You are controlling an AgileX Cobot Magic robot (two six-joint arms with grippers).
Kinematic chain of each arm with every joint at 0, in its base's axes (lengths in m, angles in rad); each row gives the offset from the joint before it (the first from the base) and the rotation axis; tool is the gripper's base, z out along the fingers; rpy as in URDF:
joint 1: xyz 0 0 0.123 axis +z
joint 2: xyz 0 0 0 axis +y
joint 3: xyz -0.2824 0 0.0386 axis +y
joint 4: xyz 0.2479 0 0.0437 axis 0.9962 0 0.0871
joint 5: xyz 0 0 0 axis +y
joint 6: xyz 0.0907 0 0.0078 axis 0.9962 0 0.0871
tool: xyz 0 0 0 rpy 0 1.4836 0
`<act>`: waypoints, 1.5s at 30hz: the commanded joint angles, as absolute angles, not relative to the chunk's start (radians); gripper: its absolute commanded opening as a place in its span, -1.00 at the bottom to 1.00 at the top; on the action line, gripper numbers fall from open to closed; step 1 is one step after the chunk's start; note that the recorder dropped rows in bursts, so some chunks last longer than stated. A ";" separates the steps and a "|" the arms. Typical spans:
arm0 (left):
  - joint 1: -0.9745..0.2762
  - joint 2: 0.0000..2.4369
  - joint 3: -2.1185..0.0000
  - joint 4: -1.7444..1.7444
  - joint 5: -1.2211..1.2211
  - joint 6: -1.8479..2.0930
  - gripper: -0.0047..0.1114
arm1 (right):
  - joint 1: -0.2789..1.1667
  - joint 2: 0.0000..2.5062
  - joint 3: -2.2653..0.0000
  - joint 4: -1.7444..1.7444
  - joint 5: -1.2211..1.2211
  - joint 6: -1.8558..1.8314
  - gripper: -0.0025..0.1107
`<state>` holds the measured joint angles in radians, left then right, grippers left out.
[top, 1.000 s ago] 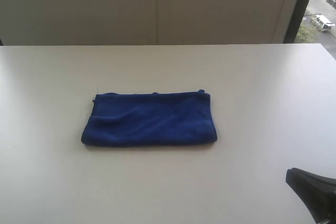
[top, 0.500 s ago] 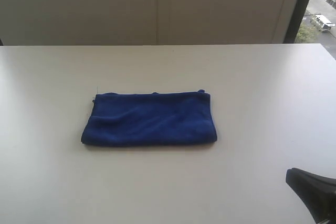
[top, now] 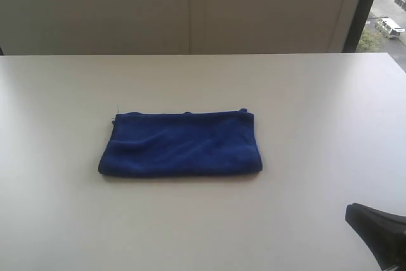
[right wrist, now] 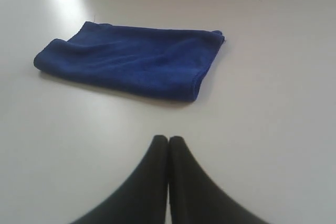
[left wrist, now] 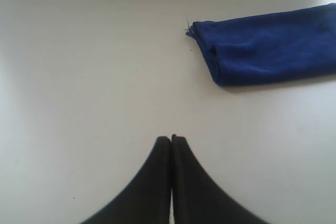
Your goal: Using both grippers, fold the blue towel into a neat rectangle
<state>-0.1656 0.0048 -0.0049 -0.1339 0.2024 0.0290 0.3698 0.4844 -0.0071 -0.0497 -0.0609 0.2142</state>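
The blue towel (top: 181, 143) lies folded into a flat rectangle near the middle of the white table (top: 304, 106). It also shows in the left wrist view as the blue towel (left wrist: 268, 51) and in the right wrist view as the blue towel (right wrist: 131, 61). My left gripper (left wrist: 171, 138) is shut, empty, and well apart from the cloth; it is outside the exterior view. My right gripper (right wrist: 168, 138) is shut and empty too, short of the towel's near edge. Only its black tip, the right gripper (top: 350, 211), shows at the exterior view's lower right corner.
A pale wall (top: 190, 4) runs behind the table's far edge. At the far right a dark window frame (top: 363, 4) borders a view outdoors. Bare tabletop surrounds the towel on all sides.
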 commanded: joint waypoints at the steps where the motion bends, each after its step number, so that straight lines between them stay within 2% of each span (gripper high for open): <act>1: -0.161 0.000 0.000 -0.120 0.204 0.014 -0.92 | 0.366 0.481 0.000 -0.056 -0.069 0.206 -0.96; 45: -0.161 0.000 0.000 -0.058 0.202 -0.044 -0.92 | 0.366 0.481 0.000 -0.056 -0.069 0.206 -0.96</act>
